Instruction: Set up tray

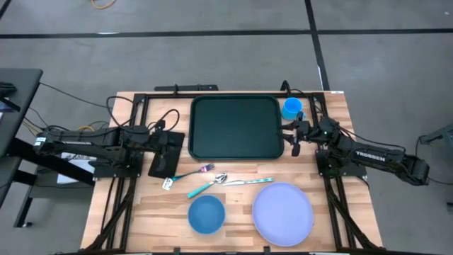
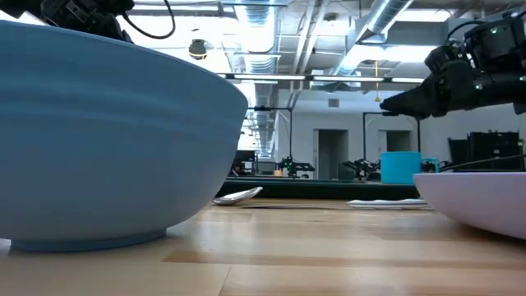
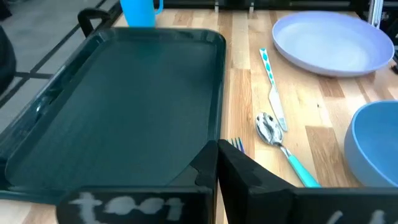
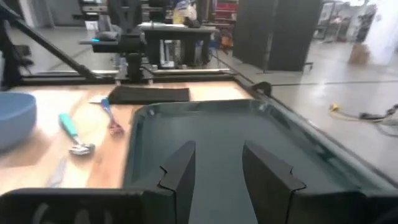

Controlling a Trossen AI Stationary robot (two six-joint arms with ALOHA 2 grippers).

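- Tray [image 1: 235, 127] first: one dark green rectangular one, sitting flat at the far middle of the bench [image 1: 141, 219], nothing in it.
- Readable writing: only "TROSSEN" in white on my right arm [image 1: 371, 156], seen from overhead. There's a whitish smear of lettering on my left wrist housing but I can't make it out.
- Head count: one tray, one blue cup [image 1: 291, 108], one blue bowl [image 1: 207, 214], one lavender plate [image 1: 283, 212], and three utensils.
- Utensils: a fork [image 1: 191, 173], a spoon with a teal handle [image 1: 207, 185], and a knife [image 1: 248, 181], all lying on bare wood between the tray and the bowl and plate.
- Containers: the bowl and plate both look empty from above. The cup stands upright just off the tray's far right corner; can't see inside it.
- One flat black rectangular piece [image 1: 167, 153] lies just left of the tray, under my left arm.
- My left end effector [image 3: 217, 163] is pinched fully together with nothing in it, sitting at the tray's left edge.
- My right end effector [image 4: 219, 163] is at the tray's right edge, fingers roughly half apart, pointing across the tray's rim. They're not actually touching it.
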